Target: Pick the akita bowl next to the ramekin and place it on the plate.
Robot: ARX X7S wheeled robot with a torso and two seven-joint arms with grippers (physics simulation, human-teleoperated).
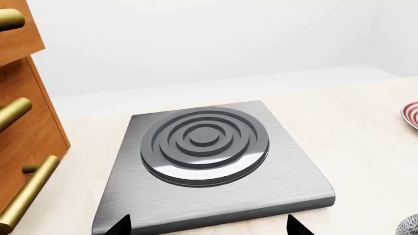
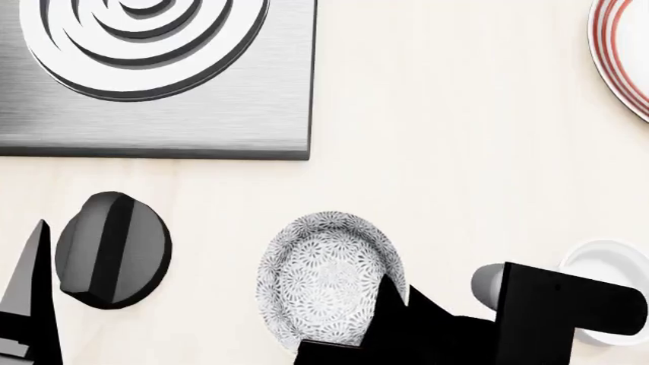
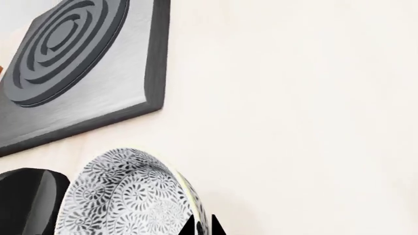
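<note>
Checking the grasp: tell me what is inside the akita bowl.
The akita bowl shows only its patterned inner wall; nothing lies in the visible part. The right tool covers its near rim, hiding that portion.

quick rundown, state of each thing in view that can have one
akita bowl: tilted, off flat, right gripper fingers at its rim
ramekin: upright on the counter, partly hidden by the right arm
plate: flat on the counter, nothing visible on the part in view
hot plate: flat on the counter, nothing on it
left gripper: only its tips show, apart, holding nothing
</note>
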